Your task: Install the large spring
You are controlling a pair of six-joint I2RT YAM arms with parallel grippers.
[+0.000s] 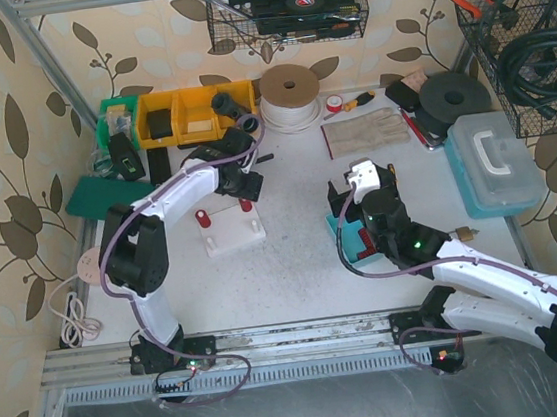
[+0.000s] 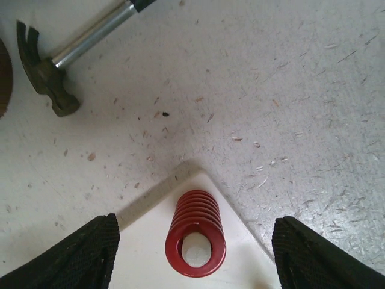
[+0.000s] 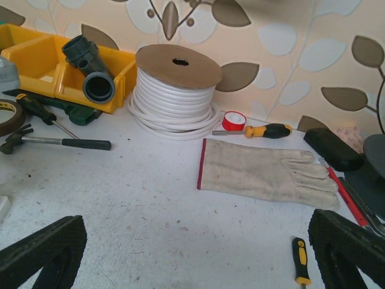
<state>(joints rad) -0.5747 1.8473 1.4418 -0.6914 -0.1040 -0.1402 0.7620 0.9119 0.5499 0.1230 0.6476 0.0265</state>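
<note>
Red coil spring [image 2: 195,208], upright at a corner of the white plastic block [image 2: 144,259]: open gaps on both sides, inside the spread fingers of the left gripper [image 2: 194,226]. Beyond the block: bare grey tabletop [image 2: 271,90]. Steel-handled claw hammer [image 2: 48,78] lies far left.

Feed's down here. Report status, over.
Left pincer open, straddling upright red spring on white base. Right pincer open, empty. Nothing in the way.

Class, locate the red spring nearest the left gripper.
In the left wrist view, the red spring stands bottom centre on the white block, between the fingers of the open left gripper.
</note>
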